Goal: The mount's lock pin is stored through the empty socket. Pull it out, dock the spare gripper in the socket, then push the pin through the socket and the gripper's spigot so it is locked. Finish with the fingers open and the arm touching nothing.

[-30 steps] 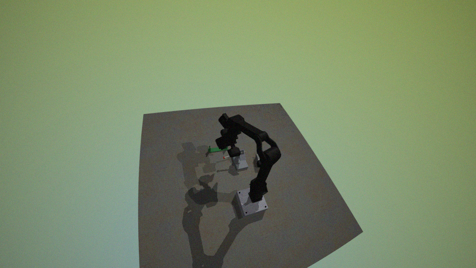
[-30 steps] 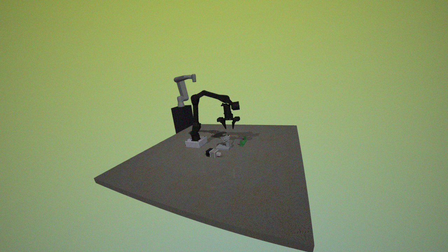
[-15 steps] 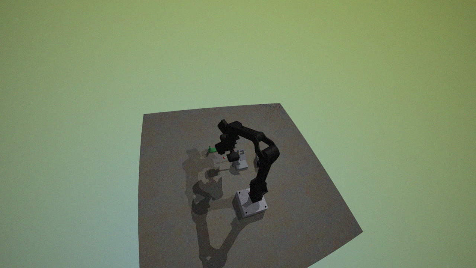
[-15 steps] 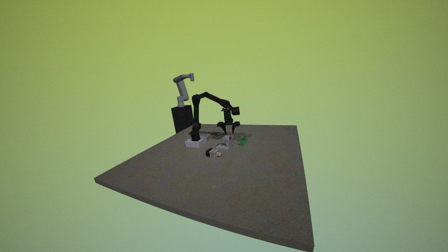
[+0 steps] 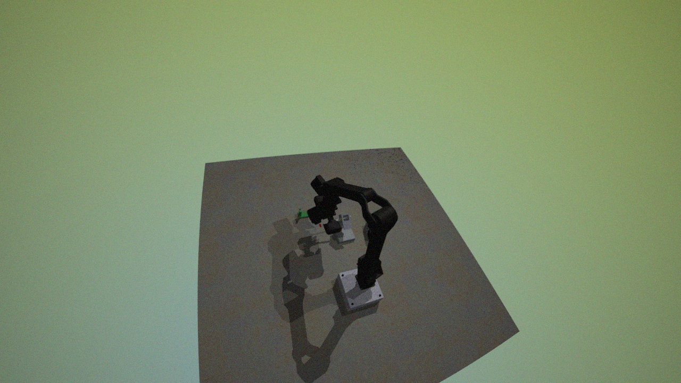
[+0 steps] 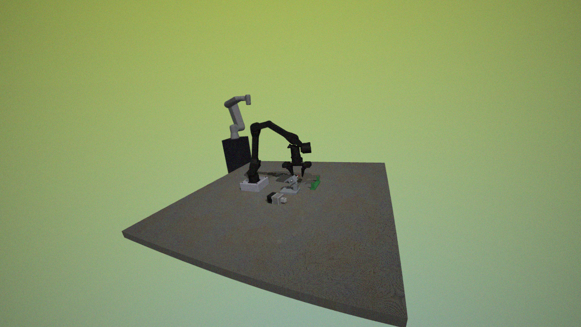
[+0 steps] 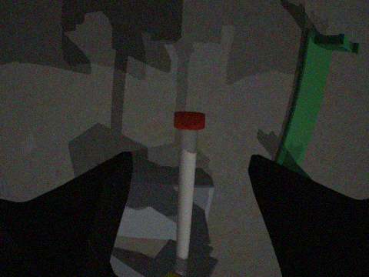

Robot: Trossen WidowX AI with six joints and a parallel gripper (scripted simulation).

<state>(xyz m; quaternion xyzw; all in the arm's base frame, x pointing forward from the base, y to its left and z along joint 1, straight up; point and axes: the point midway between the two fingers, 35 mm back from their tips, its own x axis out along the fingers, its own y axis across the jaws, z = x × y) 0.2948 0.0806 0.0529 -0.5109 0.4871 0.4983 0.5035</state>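
My gripper (image 6: 297, 175) (image 7: 193, 162) is open and empty. Its fingers point down on either side of the lock pin's line, with a gap on both sides in the wrist view. The lock pin (image 7: 186, 192) (image 5: 320, 225) has a pale shaft and a red head (image 7: 189, 120). The head sticks out, and the shaft's other end runs toward the grey mount (image 5: 347, 235) (image 6: 290, 190) (image 7: 147, 223). The socket is mostly hidden in the wrist view. The spare gripper (image 6: 278, 198), black and white with a pale spigot, lies beside the mount; the arm mostly hides it in the top view.
A green bracket-like stand (image 5: 303, 214) (image 6: 315, 183) (image 7: 312, 88) stands to the pin's right in the wrist view. The arm's white base (image 5: 360, 297) (image 6: 254, 185) is near the mount. A grey arm (image 6: 235, 116) on a black pedestal (image 6: 236, 154) stands beyond the table's edge.
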